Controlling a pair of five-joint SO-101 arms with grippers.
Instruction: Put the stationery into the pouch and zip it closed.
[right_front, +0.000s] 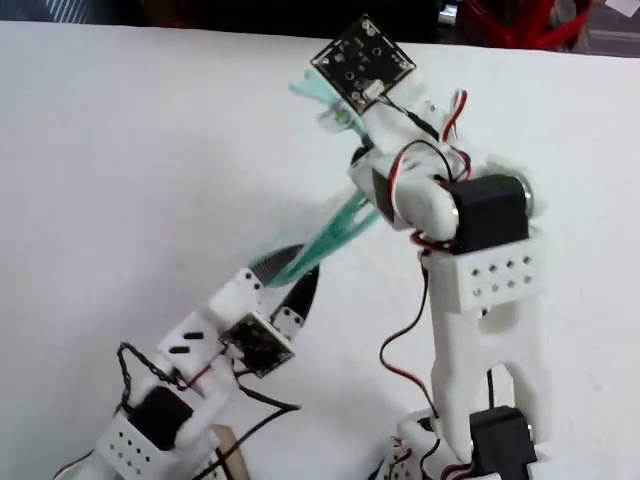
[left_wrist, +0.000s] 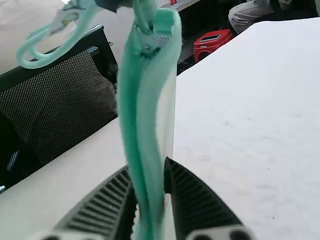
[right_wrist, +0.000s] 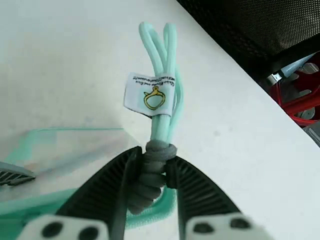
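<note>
Over mid-table (right_front: 120, 150), your left claw (left_wrist: 150, 197) pinches the pouch (right_front: 335, 232) end, right claw (right_wrist: 150, 172) clamps the zipper cord (right_wrist: 161, 75). Zipping step, I'd say, so pull straight and steady.

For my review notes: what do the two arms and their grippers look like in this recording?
The left arm and right arm are white printed plastic with black servo blocks, thin red, black and white wires and a black square camera board at the wrist. The left gripper and right gripper have black, wedge-shaped, ribbed fingers.
</note>
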